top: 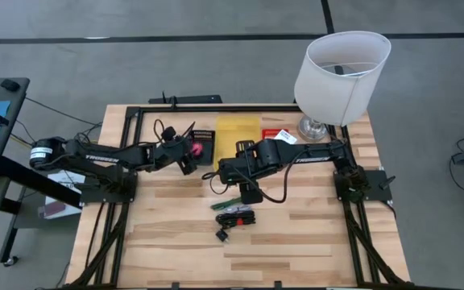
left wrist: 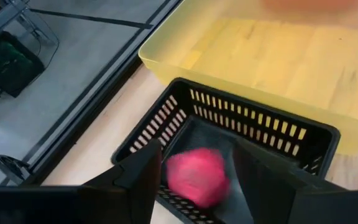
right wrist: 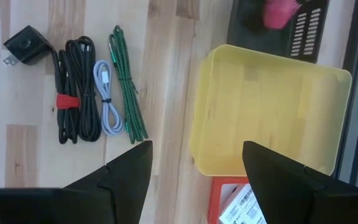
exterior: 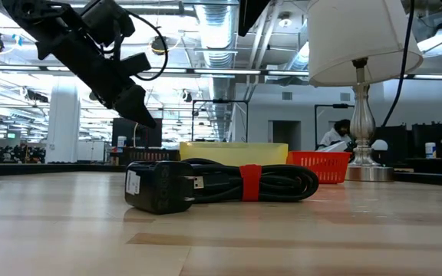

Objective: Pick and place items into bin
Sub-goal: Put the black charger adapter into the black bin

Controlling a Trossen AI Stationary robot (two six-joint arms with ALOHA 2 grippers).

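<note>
A pink-red block [left wrist: 197,177] shows blurred inside the black slotted basket [left wrist: 253,127], between the open fingers of my left gripper [left wrist: 197,186], with a small gap on each side. From above, the gripper [top: 190,153] hovers at the basket's left rim, left of the yellow tray [top: 238,130]. My right gripper [right wrist: 194,177] hangs open above the table, touching nothing, between the tray [right wrist: 269,112] and the cords. There lie a black charger with its red-strapped cord [right wrist: 73,93], a white cable [right wrist: 107,99] and a green braided cord [right wrist: 128,87].
A red basket [top: 279,134] holding a white labelled packet [right wrist: 241,202] stands right of the yellow tray. A white-shaded lamp [top: 341,72] stands at the far right corner. A black frame rail [top: 216,108] runs along the far edge. Bare wood lies toward the near edge.
</note>
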